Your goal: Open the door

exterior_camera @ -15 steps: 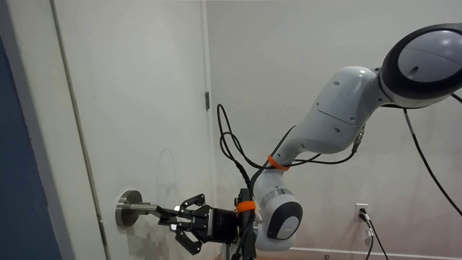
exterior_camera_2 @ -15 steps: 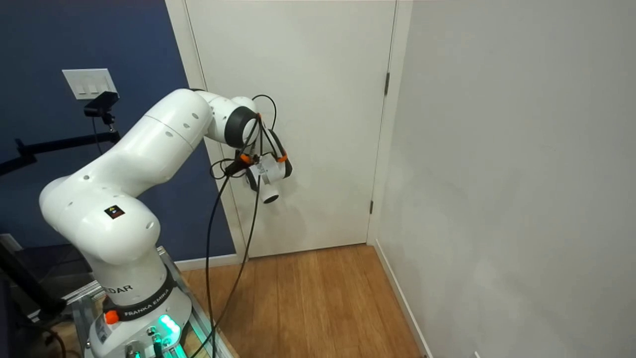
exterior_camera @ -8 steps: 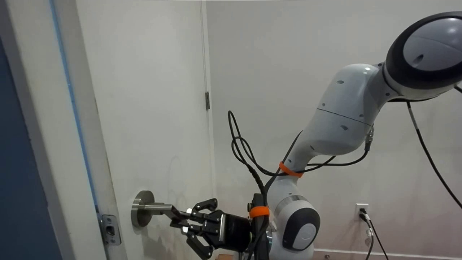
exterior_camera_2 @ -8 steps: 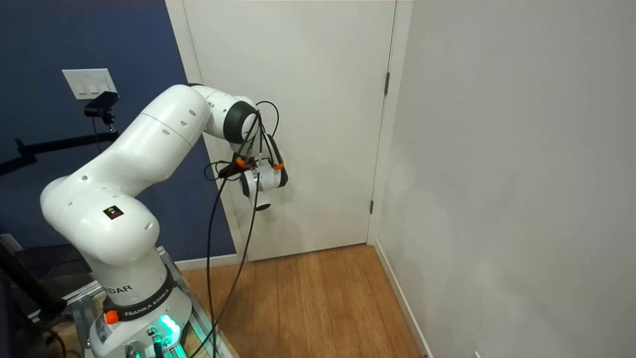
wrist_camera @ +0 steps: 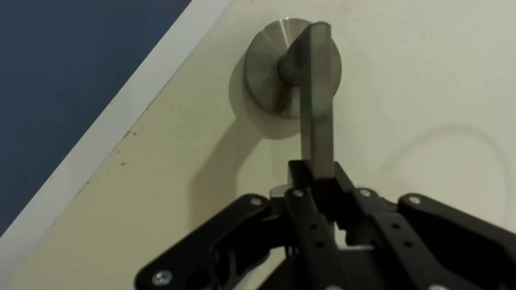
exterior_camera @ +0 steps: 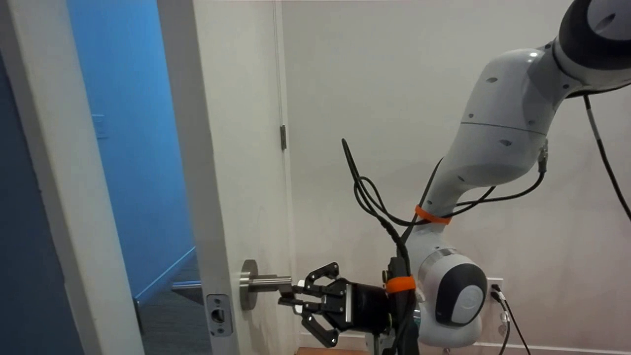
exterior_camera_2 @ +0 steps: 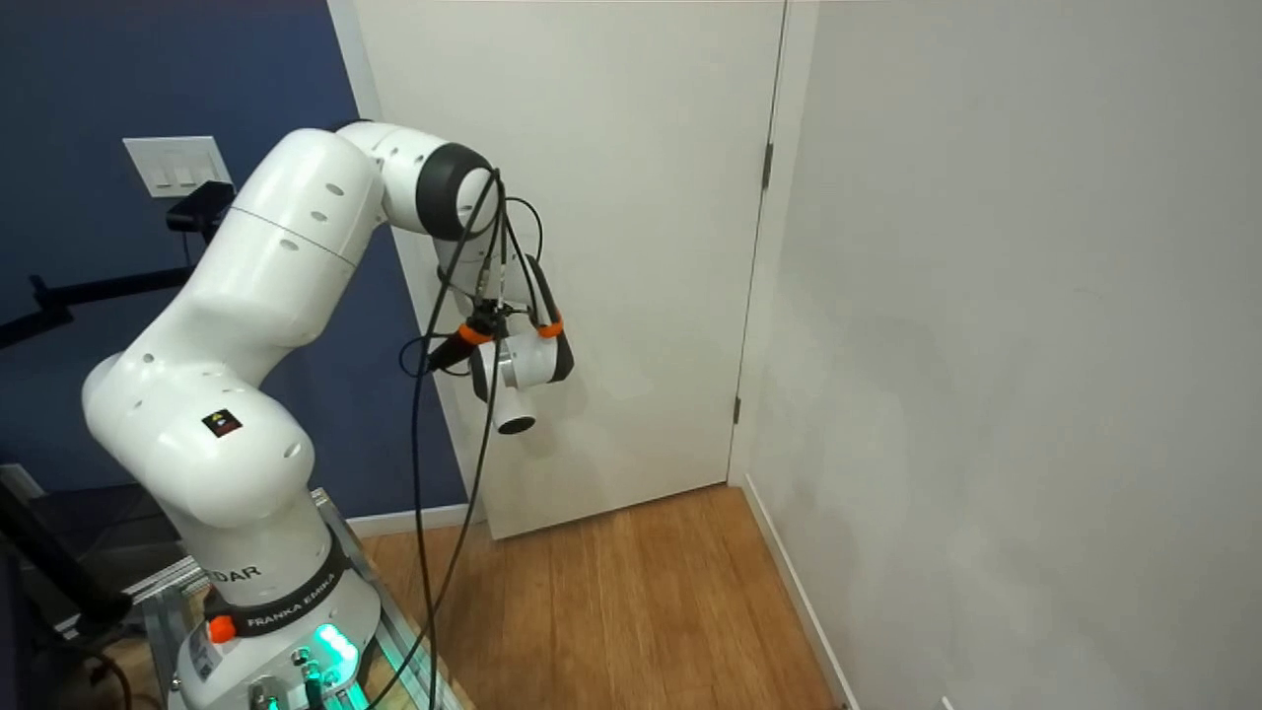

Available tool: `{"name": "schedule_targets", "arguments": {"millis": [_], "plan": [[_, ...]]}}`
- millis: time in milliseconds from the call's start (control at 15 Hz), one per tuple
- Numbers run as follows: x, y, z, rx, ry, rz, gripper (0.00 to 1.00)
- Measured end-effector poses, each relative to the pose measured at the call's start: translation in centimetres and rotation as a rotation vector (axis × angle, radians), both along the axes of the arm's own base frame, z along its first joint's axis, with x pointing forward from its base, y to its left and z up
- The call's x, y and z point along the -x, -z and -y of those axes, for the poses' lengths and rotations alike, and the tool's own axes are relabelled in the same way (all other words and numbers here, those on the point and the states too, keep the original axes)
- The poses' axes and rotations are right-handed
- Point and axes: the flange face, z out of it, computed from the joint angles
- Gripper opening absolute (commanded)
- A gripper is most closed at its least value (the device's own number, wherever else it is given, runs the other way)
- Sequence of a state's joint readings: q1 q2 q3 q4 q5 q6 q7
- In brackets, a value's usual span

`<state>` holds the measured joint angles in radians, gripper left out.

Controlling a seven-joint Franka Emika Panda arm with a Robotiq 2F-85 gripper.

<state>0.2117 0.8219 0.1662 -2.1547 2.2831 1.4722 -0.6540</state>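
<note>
Door (exterior_camera: 241, 148) ajar, its latch edge (exterior_camera: 199, 162) standing apart from the white frame (exterior_camera: 81, 187).
Near that edge, the gripper (wrist_camera: 319, 173) is clamped narrow on the end of the silver lever handle (wrist_camera: 319, 100).

Door (exterior_camera_2: 641, 217): 1 | arm (exterior_camera_2: 261, 271): 1 | end effector (exterior_camera: 287, 299): 1 | fingers (wrist_camera: 312, 229): 2 | hinges (exterior_camera_2: 768, 166) visible: 2

Kinda dim and grayish in an exterior view, but super blue on the far wall (exterior_camera: 130, 123) left of the door (exterior_camera: 246, 162). Seems lit from above, with a hard glint up on the arm (exterior_camera: 498, 108). Blows out to cyan at the base light (exterior_camera_2: 338, 643), near left in an exterior view, murky beside that. Looks yellowish in the wrist view, with soft shadows left of the lever handle (wrist_camera: 318, 100) and a slightly blurry gripper (wrist_camera: 320, 172) up close.
</note>
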Motion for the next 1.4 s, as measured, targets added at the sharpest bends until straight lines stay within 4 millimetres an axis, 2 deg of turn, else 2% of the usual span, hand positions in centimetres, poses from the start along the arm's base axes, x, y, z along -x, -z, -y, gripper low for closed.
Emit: {"name": "schedule_targets", "arguments": {"millis": [200, 533, 867, 1000, 1067, 1133, 1400], "plan": [[1.5, -1.6, 3.7, 0.106, 0.061, 0.061, 0.05], [3.5, -5.5, 9.3, 0.33, 0.147, 0.168, 0.05], [4.9, -10.4, 12.5, 0.59, 0.21, 0.299, 0.05], [5.7, -11.6, 13.2, 0.693, 0.239, 0.331, 0.06], [6.1, -12.0, 13.6, 0.734, 0.257, 0.341, 0.43], [6.6, -12.2, 13.9, 0.771, 0.276, 0.347, 0.44], [9.2, -14.0, 14.2, 0.801, 0.324, 0.358, 0.7]]}}
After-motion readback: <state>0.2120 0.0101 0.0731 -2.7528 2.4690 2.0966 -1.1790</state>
